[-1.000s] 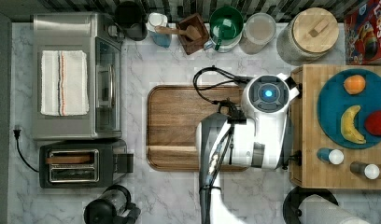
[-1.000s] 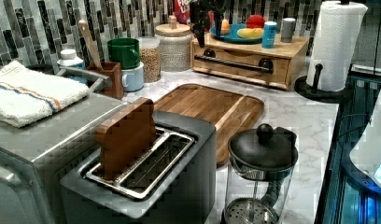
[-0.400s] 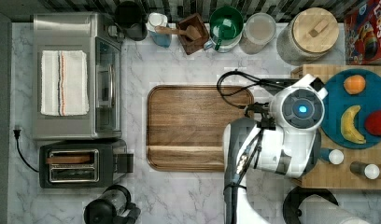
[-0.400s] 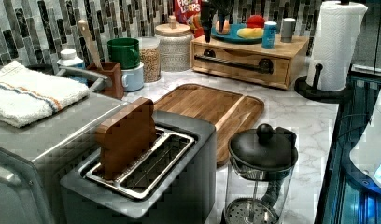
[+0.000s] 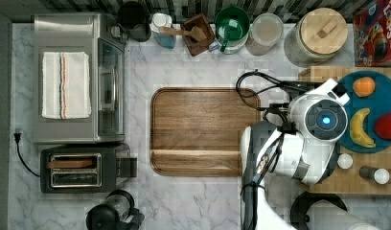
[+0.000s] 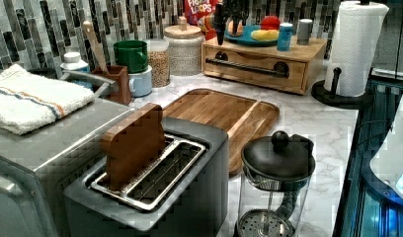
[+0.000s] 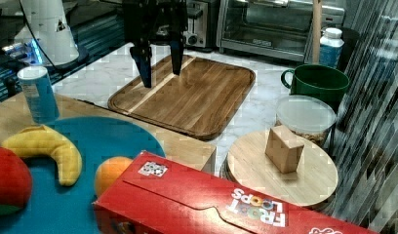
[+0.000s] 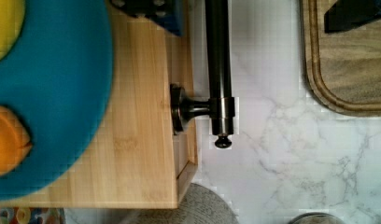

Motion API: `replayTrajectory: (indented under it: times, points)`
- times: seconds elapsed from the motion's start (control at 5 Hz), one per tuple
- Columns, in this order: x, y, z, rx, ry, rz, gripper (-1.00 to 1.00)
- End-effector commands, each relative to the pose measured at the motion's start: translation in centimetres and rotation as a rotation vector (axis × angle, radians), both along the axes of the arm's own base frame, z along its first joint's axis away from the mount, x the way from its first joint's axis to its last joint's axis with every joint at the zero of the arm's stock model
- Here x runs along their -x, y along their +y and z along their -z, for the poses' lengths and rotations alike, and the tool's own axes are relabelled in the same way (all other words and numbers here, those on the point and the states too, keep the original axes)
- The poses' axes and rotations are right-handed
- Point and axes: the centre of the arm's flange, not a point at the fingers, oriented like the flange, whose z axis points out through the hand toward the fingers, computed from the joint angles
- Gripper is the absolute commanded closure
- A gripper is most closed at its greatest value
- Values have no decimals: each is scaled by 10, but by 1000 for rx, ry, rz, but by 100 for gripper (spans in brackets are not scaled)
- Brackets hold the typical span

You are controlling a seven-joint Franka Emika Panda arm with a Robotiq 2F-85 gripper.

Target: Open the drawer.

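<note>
- Gripper – seen in the right view with its two dark fingers pointing down, spread wide, nothing between them. It touches nothing; the fingertips hang well above the drawer handle.
- In the left view the gripper sits above the bamboo box, over its end nearer the jar, in front of the cereal box.
- Drawer – front face of the bamboo box at the back of the marble counter, shut flush; long black bar handle runs across it on two black mounts.
- Wrist view looks straight down on the handle: one mount joins the bar near its end, and the bar stands off the drawer front over the marble. One dark fingertip shows against the cutting board's corner – well apart from the handle.
- Top view: white arm covers the drawer front, between the cutting board and the blue plate.
- On the box top: blue plate with banana, orange and a red fruit; a blue-white shaker beside it.
</note>
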Motion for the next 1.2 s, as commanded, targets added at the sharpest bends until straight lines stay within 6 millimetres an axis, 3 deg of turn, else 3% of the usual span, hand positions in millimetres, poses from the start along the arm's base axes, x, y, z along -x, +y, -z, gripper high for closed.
replayTrajectory:
  times: [0.2, 0.8, 1.2]
  points:
    - [4, 14, 53, -24, 24, -53, -100]
    - [1, 11, 96, -12, -36, -12, -100]
    - [-1, 12, 101, -2, 1, 22, -100]
